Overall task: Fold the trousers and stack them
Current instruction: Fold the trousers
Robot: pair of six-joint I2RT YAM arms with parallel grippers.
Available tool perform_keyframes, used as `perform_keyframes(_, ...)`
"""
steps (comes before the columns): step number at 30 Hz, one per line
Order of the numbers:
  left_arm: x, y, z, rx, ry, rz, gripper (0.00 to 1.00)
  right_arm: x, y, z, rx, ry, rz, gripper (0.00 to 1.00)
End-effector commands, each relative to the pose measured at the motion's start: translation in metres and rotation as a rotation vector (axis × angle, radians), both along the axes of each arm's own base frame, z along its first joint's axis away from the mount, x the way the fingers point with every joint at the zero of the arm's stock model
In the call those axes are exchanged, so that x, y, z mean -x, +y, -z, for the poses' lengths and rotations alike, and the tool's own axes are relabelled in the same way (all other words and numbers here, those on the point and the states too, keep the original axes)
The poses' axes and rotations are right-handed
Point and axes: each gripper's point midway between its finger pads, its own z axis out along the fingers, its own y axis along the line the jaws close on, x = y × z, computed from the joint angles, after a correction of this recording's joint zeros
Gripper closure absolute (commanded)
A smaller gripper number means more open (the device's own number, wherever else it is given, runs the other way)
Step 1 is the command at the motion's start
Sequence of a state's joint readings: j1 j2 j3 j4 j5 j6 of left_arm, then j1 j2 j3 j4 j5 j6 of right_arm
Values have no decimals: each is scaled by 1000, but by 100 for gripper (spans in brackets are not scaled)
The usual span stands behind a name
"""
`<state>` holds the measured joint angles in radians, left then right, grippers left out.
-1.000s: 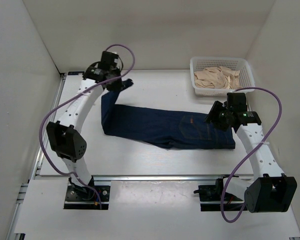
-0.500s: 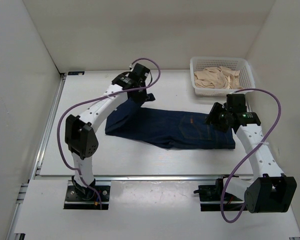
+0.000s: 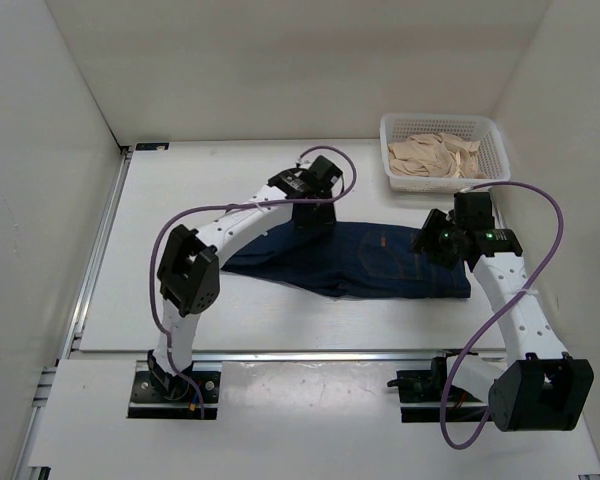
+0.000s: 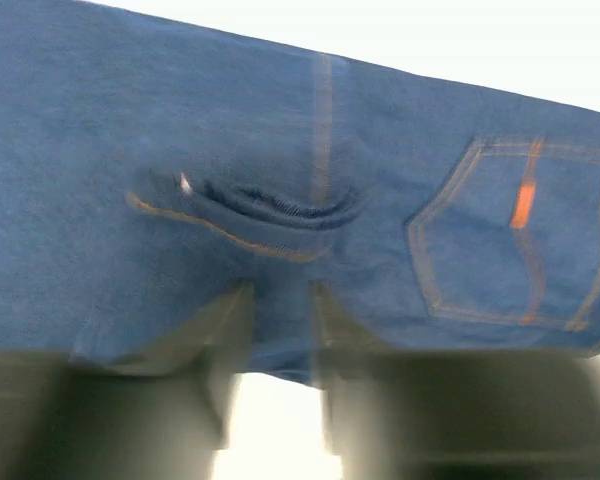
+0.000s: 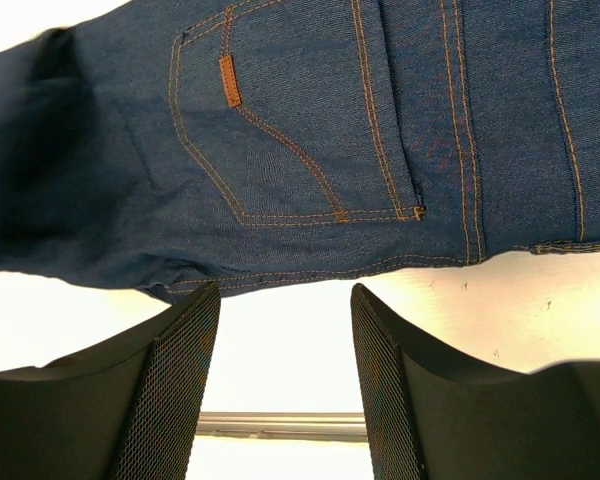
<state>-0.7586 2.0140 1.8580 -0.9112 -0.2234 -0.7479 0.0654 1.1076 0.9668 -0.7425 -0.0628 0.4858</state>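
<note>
The trousers (image 3: 380,265) are dark blue jeans lying folded across the middle of the table, waistband to the right. My left gripper (image 3: 315,210) hovers over their far edge. In the left wrist view its blurred jaws (image 4: 280,295) stand apart, and between them I see the denim's edge with bright table below. A leg hem (image 4: 270,205) lies crumpled on the denim (image 4: 180,120) beside a back pocket (image 4: 521,195). My right gripper (image 3: 430,240) is at the waistband end, open (image 5: 285,295) with nothing between its fingers, above the jeans (image 5: 310,120).
A white basket (image 3: 492,130) holding beige cloth (image 3: 435,155) stands at the back right. White walls close in the table on three sides. A metal rail (image 5: 280,425) runs along the near table edge.
My left arm swung right from the far left, carrying the leg end over onto the seat of the jeans, then its jaws parted. The right arm has barely moved.
</note>
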Motion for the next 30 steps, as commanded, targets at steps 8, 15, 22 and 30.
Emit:
perform_keyframes(8, 12, 38, -15, -9, 6, -10, 1, -1, -6, -5, 36, -31, -13, 40)
perform_keyframes(15, -22, 164, -45, -73, -66, -206, 38, -1, 1, -7, 2, -39, -38, 40)
perform_keyframes(22, -29, 225, 44, -161, 135, -232, 11, 1, 3, -4, -6, -29, -44, 40)
perform_keyframes(30, -27, 253, 106, -202, 286, -264, 17, 4, 3, -6, -6, -32, -44, 40)
